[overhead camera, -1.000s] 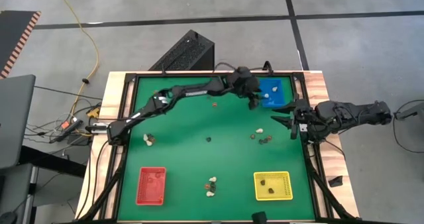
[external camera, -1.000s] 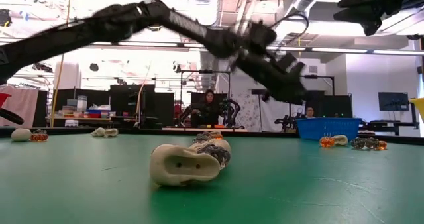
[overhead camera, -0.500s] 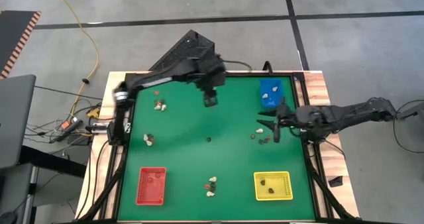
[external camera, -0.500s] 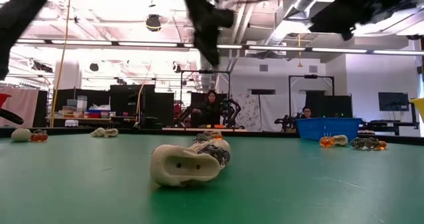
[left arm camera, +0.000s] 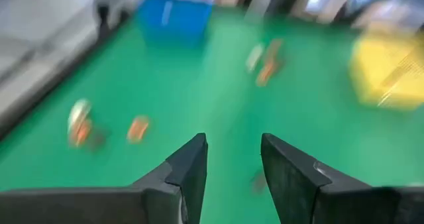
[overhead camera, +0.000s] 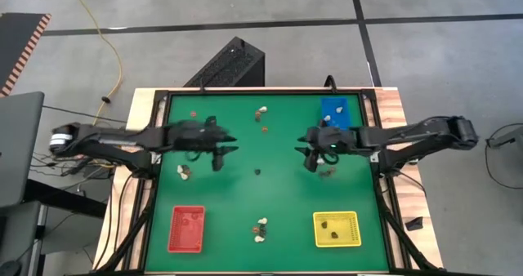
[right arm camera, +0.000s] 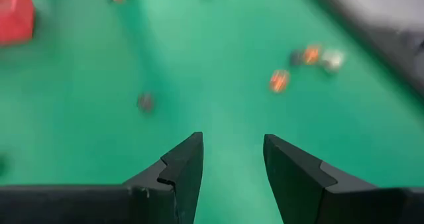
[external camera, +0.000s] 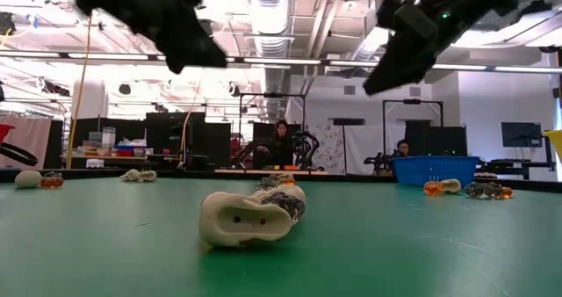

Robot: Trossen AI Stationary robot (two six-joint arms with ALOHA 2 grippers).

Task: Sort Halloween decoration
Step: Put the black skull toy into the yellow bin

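Note:
Small Halloween decoration pieces lie scattered on the green mat: a cream and an orange one (overhead camera: 262, 113) at the far middle, a dark one (overhead camera: 257, 171) in the centre, a cluster (overhead camera: 327, 172) at the right, a cluster (overhead camera: 184, 171) at the left, and a cream skull-like one (external camera: 246, 220) near the front edge. My left gripper (overhead camera: 221, 155) hovers left of centre, open and holding nothing (left arm camera: 233, 151). My right gripper (overhead camera: 310, 158) hovers right of centre, also open with nothing between its fingers (right arm camera: 232, 151). The two point at each other across the dark piece.
A red tray (overhead camera: 186, 229) stands at the near left and a yellow tray (overhead camera: 336, 229) at the near right, both holding pieces. A blue tray (overhead camera: 333, 113) is at the far right. A black frame (overhead camera: 155, 96) rims the mat. People sit in the room beyond.
My left gripper has swung from beside the blue tray at the far right, across the far side, back to left of centre, the arm folding in. My right gripper has reached from the right edge toward the centre and tipped downward.

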